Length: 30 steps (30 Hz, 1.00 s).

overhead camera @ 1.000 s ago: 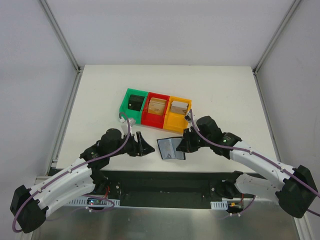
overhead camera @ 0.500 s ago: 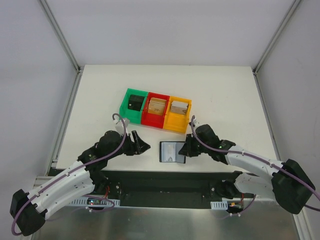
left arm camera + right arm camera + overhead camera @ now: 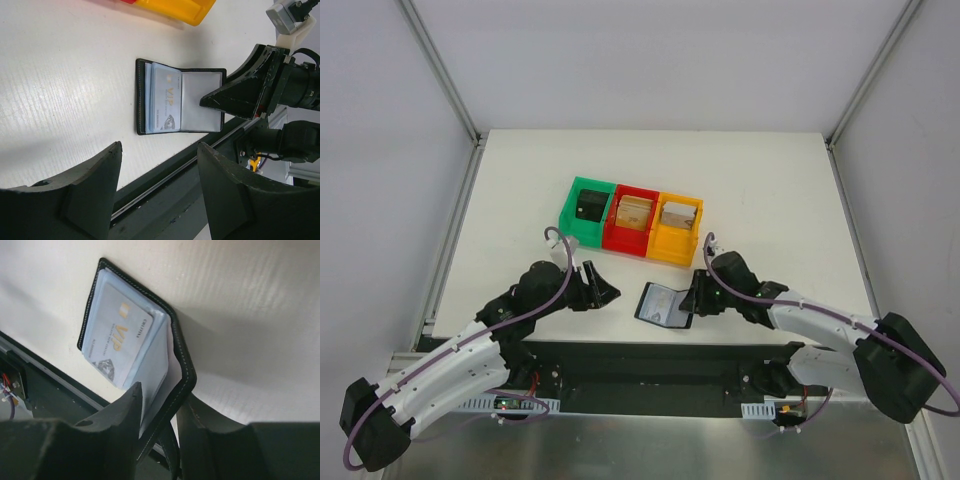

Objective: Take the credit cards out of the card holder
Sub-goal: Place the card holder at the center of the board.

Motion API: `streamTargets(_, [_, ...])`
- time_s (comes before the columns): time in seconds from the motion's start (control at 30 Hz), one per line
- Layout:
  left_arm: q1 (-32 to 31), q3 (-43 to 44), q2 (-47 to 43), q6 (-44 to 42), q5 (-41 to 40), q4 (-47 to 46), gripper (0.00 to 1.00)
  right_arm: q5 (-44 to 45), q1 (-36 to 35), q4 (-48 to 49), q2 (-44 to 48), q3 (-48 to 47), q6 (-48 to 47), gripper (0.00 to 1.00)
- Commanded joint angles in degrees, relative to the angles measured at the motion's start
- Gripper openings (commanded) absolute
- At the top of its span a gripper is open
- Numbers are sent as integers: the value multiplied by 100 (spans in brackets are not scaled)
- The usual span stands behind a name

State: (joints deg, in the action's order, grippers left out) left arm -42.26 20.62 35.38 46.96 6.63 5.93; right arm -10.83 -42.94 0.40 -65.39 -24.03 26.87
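two grippers sit low over the table [image 3: 770,190] near its front edge, tips pointing toward each other. your right gripper [image 3: 160,405] has its jaws a little apart, straddling the edge of the card holder [image 3: 199,102] at its nearer flap, with one finger on the glossy inner face and the other behind the black outer side. you cannot tell whether the pads press on the flap or only bracket it. that flap tilts up off the table from the fold. the other half lies flat, inner face up, just beyond the right gripper's tips. a pale blue card [image 3: 117,342] with gold "vip" lettering sits tucked in the flat half's pocket, with more edges layered beside it. your left gripper [image 3: 159,155] stands wide open with nothing between its fingers; the card holder lies ahead of it, apart, not touched. farther out, beyond both grippers, stands a row of bins [image 3: 625,241] in green, red and yellow.
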Motion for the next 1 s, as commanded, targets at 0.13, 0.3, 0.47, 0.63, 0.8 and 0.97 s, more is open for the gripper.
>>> streamTargets(0.13, [60, -50, -48, -90, -101, -84, 59, 458, 374, -1067, 666, -242, -349, 46])
streamTargets(0.3, [69, 3, 13, -143, -101, -84, 60, 1012, 409, -2174, 1220, -672, -770, 51])
streamTargets(0.47, [60, 108, 197, -170, -92, -92, 60, 1039, 339, -2677, 1783, -1033, -1017, 53])
streamTargets(0.63, [60, 258, 479, -214, 5, -136, 60, 1012, -249, -2599, 1819, -1104, -1000, 53])
streamTargets(0.8, [60, 267, 637, -178, 92, -303, 60, 837, -777, -2063, 1328, -1112, -974, 52])
streamTargets(0.97, [60, 258, 848, -82, 259, -505, 59, 696, -936, -1649, 695, -1025, -842, 47])
